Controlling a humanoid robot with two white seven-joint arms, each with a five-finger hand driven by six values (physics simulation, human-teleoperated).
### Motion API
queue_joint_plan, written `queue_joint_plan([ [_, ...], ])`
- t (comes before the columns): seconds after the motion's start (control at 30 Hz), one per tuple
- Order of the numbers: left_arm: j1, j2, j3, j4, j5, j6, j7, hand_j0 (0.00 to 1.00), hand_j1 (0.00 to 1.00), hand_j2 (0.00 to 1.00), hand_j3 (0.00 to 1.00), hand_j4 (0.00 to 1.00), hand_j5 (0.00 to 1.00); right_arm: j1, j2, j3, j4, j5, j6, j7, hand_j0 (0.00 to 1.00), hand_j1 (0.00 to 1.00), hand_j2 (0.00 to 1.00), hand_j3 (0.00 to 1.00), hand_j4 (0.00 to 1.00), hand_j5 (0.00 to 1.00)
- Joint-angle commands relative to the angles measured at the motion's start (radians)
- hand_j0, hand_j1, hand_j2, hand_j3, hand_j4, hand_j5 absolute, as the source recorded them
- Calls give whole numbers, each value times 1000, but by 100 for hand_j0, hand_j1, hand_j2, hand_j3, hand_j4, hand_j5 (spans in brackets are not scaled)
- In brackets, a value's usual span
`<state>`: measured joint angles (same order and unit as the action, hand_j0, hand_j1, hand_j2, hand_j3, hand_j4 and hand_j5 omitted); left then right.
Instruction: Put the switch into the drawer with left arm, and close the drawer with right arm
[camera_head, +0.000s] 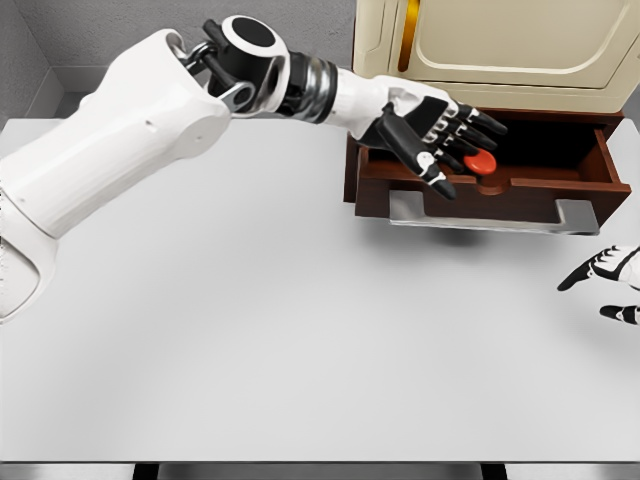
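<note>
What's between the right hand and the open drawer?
In the head view, only bare grey table lies between the right hand, at the right edge, and the drawer. The left hand hangs over the drawer's left end.

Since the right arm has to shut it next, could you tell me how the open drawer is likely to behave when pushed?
The drawer looks like rigid dark wood, so it should probably slide straight without flexing. It likely holds only the red switch, so it seems light. The left hand reaches over it and could be struck.
</note>
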<state>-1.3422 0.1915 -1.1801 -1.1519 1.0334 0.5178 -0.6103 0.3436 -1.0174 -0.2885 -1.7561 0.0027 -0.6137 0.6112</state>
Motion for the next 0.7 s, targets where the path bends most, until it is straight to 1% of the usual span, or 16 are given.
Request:
queue_joint_plan([
  [0.0,-2,-12,-4,6,-10,-5,-1,100,100,100,100,100,100,0,-1,0,0,-7,3,0,68,68,68,68,68,68],
  [0.13,-5,-46,-4,29,-33,-12,-1,100,100,100,100,100,100,0,-1,0,0,-7,3,0,68,68,68,68,68,68],
  [0.17,-6,-64,-4,63,-38,-12,-1,100,100,100,100,100,100,0,-1,0,0,-6,3,0,68,68,68,68,68,68],
  [0.2,-8,-89,-4,96,-70,-22,-1,100,100,100,100,100,100,0,-1,0,0,-7,3,0,68,68,68,68,68,68],
  [0.23,-12,-110,-4,124,-85,-27,-1,100,100,100,100,100,100,0,-1,0,0,-7,3,0,68,68,68,68,68,68],
  [0.27,-17,-124,-3,138,-87,-27,-1,100,100,100,100,100,100,0,-1,0,0,-7,3,0,68,68,68,68,68,68],
  [0.37,-20,-167,-3,143,-113,-28,-1,100,100,100,100,100,100,-2,-1,0,0,-7,3,0,68,68,68,68,68,68],
  [0.43,-26,-192,-3,178,-118,-30,-1,100,100,100,100,100,100,0,-1,0,0,-7,3,0,68,68,68,68,68,68],
  [0.47,-28,-192,-3,221,-151,-51,-1,100,100,100,100,100,100,0,-1,0,0,-7,3,0,68,68,68,68,68,68],
  [0.5,-35,-192,-3,245,-154,-61,-1,100,100,100,100,100,100,0,-1,0,0,-7,3,0,68,68,68,68,68,68],
  [0.67,-63,-192,5,248,-151,-59,-1,100,100,100,100,100,100,-2,0,0,0,-7,3,0,68,68,68,68,68,68],
])
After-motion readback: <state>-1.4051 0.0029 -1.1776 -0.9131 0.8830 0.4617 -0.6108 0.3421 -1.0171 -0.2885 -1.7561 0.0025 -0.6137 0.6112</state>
